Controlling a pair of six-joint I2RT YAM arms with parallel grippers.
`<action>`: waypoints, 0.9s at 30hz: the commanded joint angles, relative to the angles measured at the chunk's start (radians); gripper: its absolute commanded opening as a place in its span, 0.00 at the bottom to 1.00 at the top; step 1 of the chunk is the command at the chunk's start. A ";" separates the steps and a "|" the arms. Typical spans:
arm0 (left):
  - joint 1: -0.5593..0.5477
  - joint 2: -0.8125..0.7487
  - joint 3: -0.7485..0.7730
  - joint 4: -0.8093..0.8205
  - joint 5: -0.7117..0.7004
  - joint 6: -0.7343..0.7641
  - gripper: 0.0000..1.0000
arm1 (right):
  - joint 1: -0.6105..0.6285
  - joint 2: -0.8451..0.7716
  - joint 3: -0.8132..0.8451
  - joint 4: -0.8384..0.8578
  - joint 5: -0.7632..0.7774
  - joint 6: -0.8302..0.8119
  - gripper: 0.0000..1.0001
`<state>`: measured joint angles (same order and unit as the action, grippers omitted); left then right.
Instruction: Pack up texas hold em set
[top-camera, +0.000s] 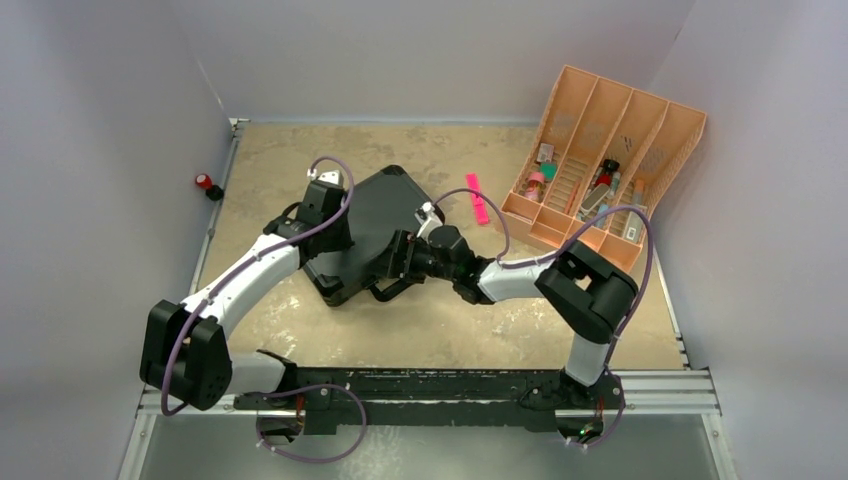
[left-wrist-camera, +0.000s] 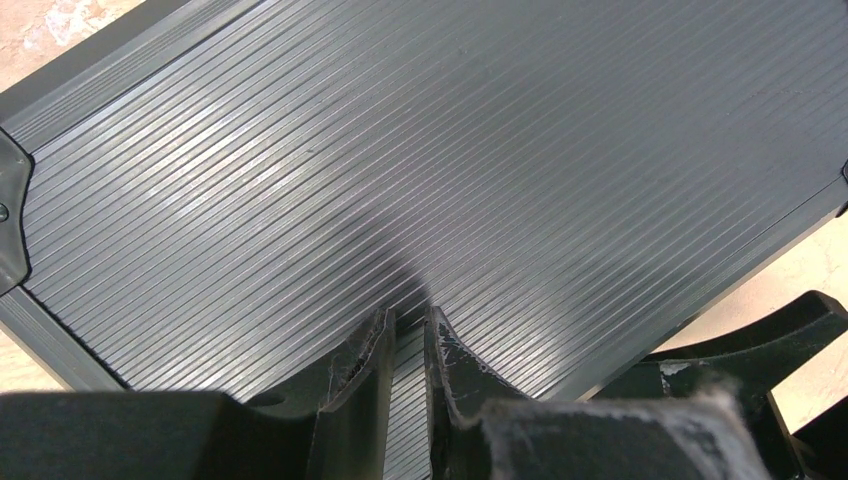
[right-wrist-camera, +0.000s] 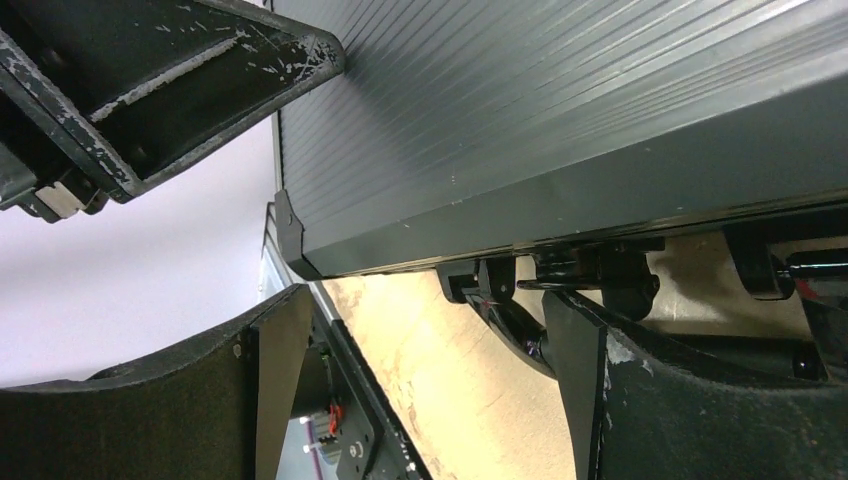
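The case (top-camera: 372, 212) lies closed on the surface (top-camera: 450, 330). The left end effector (left-wrist-camera: 405, 322), nearly closed and empty, is set on its lid at 9 o'clock. The right end effector (right-wrist-camera: 425, 300), opened wide, is placed at 5 o'clock.

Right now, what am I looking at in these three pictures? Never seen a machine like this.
Two robot arms bolted to a table, each ending in a two-fingered claw. The wide picture looks down from above; the others come from a camera on each wrist. On the table: a closed black case, a pink marker, an orange tray of small items. The left claw, nearly shut, has its tips at the case's ribbed lid. The right claw is open at the case's near edge. Neither holds anything.
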<state>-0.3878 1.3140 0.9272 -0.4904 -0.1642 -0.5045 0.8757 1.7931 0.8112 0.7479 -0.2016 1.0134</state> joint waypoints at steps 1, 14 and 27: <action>0.007 0.044 -0.039 -0.085 -0.046 0.022 0.17 | -0.010 -0.026 0.056 0.011 0.062 -0.003 0.87; 0.006 0.035 -0.033 -0.076 -0.048 0.027 0.17 | -0.015 -0.147 0.078 -0.044 0.183 -0.082 0.76; 0.007 -0.099 0.016 -0.077 0.027 0.030 0.38 | -0.001 -0.306 0.012 -0.257 0.258 -0.075 0.57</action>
<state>-0.3866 1.2881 0.9272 -0.5167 -0.1684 -0.4938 0.8635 1.6100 0.8440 0.5934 -0.0345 0.9421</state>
